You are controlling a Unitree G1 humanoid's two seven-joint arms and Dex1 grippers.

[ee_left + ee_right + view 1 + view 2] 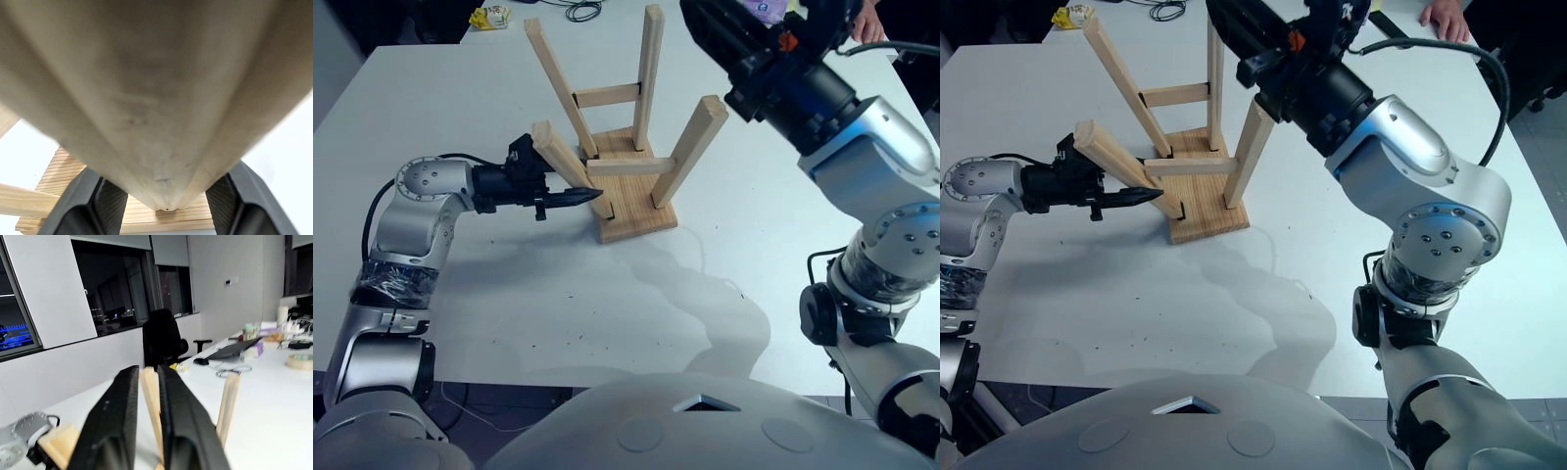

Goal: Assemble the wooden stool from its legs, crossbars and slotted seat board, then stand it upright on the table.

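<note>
Left eye view: on the table [509, 294] the stool [626, 166] looks fully assembled but stands legs-up, with its seat [636, 220] flat. My right gripper [146, 373] is empty and my left gripper [578, 196] is clamped on the nearest leg [556, 149]. I judge that only righting the stool remains.

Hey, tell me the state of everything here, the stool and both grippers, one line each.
stool: upside down, seat board on the table, legs up.
crossbars: fitted between legs.
left gripper: shut on the near left leg.
right gripper: nearly shut, empty.
</note>
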